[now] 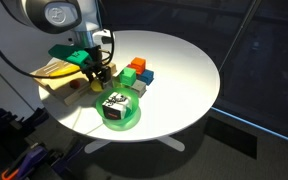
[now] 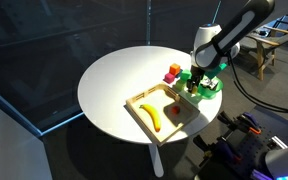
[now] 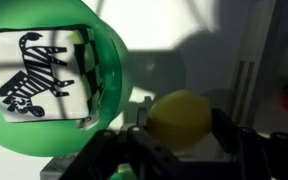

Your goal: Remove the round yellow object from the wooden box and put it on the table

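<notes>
Claw: the claw (image 3: 184,124) is opening around the round yellow object (image 3: 182,112). In the wrist view its dark fingers (image 3: 232,138) show on both sides at the lower centre of the frame.
Task's thing: it is between the pads. It appears to be out of the wooden box (image 2: 134,103) and over a white strip of bench (image 2: 114,75). I cannot tell whether it hangs clear or touches the top.
Upper left of the wrist frame: a green bowl (image 3: 109,70) holds a zebra-print block (image 3: 39,75), and its wall is just beside the fruit.
Right edge of the wrist frame: pale upright lines, probably the box rim, and a red blur, likely the dark red piece (image 2: 174,112).
Farther out: a banana (image 2: 152,118) lies in the box at the lower centre of an exterior view. Coloured blocks (image 1: 136,72) stand on the bench near the bowl.
Step in hand: by my reading, setting the fruit down on the bench.
Doing it well: lower straight onto the bare white top, keeping off the bowl wall and the box rim. Release only once the piece rests, since a round one may roll. Open slowly and lift straight up.
Hard to make out: one exterior view partly hides the fruit behind the claw (image 1: 97,80). The lower edge of the wrist frame cuts off the finger bases. No view shows the gap beneath the fruit.
</notes>
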Tool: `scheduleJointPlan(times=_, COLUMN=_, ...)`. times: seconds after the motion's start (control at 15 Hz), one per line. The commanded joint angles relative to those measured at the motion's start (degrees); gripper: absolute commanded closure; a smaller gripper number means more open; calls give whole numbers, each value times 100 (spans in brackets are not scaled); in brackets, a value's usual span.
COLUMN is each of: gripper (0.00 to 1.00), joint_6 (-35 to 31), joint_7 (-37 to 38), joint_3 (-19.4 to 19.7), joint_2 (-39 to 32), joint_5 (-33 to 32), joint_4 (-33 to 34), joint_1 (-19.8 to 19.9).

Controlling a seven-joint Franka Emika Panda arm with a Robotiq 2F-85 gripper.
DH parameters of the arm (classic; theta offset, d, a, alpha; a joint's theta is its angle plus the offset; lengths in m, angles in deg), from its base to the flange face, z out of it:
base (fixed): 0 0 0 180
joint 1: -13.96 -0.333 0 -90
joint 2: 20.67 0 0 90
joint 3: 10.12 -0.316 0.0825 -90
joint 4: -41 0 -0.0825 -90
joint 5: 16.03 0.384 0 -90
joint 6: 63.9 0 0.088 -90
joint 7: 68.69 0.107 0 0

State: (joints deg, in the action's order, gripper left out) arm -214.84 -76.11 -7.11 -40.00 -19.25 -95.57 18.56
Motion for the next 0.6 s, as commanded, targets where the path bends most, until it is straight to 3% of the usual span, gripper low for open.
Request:
scheduleJointPlan(times=0.0, gripper=3, joint_6=-148, joint_7=-186, joint_3=-32, joint_2=29, joint_5=36, joint_4=-94, joint_1=107)
scheduleJointPlan(times=0.53, gripper=0, joint_6=29, joint_7=-94, joint_3=-14, joint_2=42, joint_5=40, joint_4=-59, joint_1=78)
